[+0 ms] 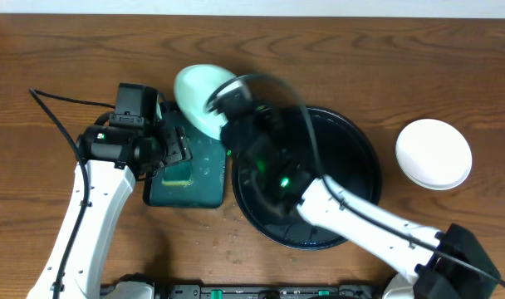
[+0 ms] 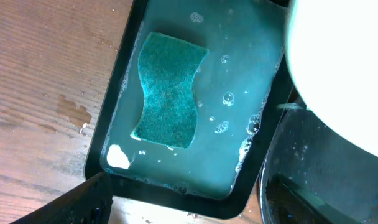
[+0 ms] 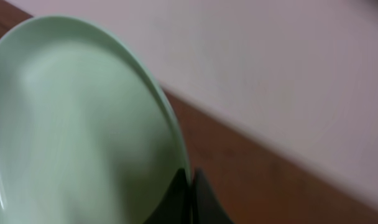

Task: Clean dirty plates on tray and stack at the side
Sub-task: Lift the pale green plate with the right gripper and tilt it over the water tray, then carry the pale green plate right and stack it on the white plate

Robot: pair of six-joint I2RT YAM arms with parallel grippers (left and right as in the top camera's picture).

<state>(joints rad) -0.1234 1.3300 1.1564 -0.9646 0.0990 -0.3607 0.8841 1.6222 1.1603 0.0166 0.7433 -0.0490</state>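
Gripping the pale plate (image 1: 194, 95) by its rim with the right tool (image 1: 226, 104), closed on the edge, and holding it steeply tilted in the air just past the upper-left rim of the tray (image 1: 356, 158). Reaching there with the right arm (image 1: 360, 220), slanting across the tray from its lower right. Showing, at the right wrist, the plate's pale green face and a dark fingertip (image 3: 207, 211) pinching its lower edge. Hovering with the left tool (image 1: 171, 149) over the green tray (image 1: 198, 191), just left of the tray; not telling from either view whether open or closed. Noting the sponge (image 2: 169, 90) lying flat in sudsy water inside the green tray. Seeing a white plate (image 1: 433, 154) sitting flat on the worktop (image 1: 319, 50) right of the tray, apart from its rim. Seeing small water spots on the worktop just off the tray's lower-left rim.
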